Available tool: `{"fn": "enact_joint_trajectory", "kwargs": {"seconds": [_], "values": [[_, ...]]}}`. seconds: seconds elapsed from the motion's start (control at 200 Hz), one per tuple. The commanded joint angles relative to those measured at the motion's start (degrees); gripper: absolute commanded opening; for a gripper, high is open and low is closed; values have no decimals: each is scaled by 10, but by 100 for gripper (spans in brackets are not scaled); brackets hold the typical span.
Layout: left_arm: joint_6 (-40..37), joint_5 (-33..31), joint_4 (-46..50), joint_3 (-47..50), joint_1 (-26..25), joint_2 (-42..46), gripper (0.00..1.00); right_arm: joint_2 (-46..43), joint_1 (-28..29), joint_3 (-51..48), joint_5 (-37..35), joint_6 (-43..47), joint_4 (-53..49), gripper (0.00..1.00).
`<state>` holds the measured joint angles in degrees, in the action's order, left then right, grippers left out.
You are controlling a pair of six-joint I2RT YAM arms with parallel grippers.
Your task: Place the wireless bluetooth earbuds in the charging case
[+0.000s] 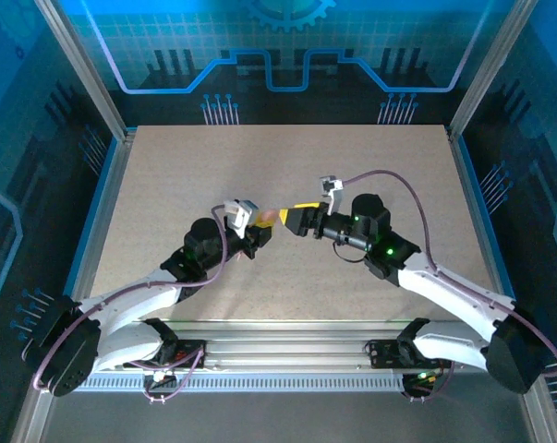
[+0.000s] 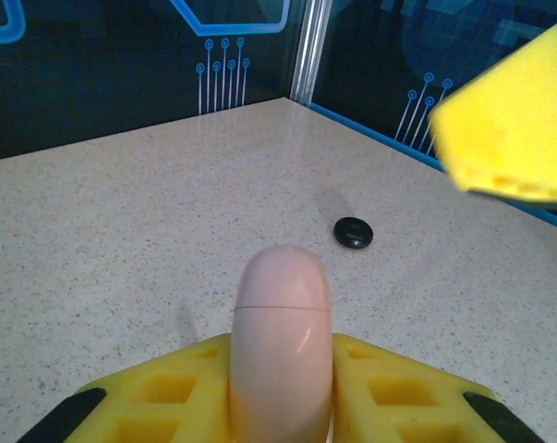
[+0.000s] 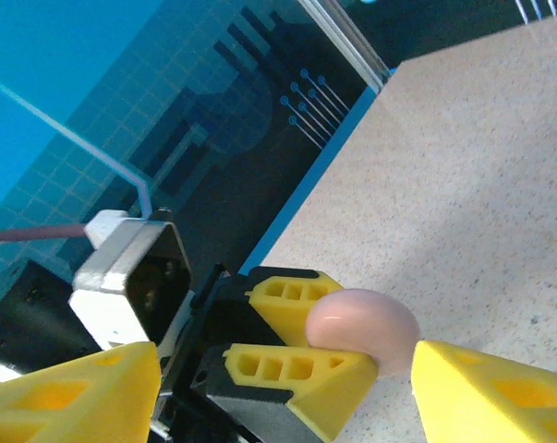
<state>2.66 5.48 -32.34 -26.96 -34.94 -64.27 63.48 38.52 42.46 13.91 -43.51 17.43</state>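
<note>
The charging case (image 2: pixel 283 286) is a closed pale pink capsule with a seam around it. My left gripper (image 2: pixel 283 341) is shut on its lower part, with the rounded end sticking out past the yellow fingers. In the top view the case (image 1: pixel 270 216) sits at the tip of the left gripper (image 1: pixel 260 224), mid-table. My right gripper (image 1: pixel 292 220) faces it from the right. In the right wrist view its fingers stand open (image 3: pixel 287 374) on either side of the case (image 3: pixel 366 328), not touching it. One small black earbud (image 2: pixel 354 232) lies on the table beyond the case.
The speckled beige table (image 1: pixel 287 166) has a blue rim and metal posts at its corners. A yellow finger (image 2: pixel 514 120) of the right gripper hangs at the upper right of the left wrist view, above the black earbud.
</note>
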Motion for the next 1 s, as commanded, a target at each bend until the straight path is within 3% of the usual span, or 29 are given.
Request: {"fn": "enact_joint_trajectory", "kwargs": {"seconds": [0.0, 0.275, 0.5, 0.63, 0.81, 0.996], "values": [[12, 67, -5, -21, 7, 11, 28, -33, -14, -11, -19, 59, -15, 73], [18, 194, -46, -27, 7, -5, 28, -92, -59, -44, 31, 186, -5, 69], [59, 267, -118, -9, 8, 4, 29, -88, -123, -47, 195, 336, -1, 58], [49, 290, -134, -6, 7, 15, 29, -66, -139, -15, 299, 441, -59, 57], [36, 304, -127, -9, 7, 25, 29, -40, -143, 41, 379, 579, -176, 57], [38, 306, -130, -5, 7, 31, 29, 2, -142, 95, 436, 639, -238, 56]]}}
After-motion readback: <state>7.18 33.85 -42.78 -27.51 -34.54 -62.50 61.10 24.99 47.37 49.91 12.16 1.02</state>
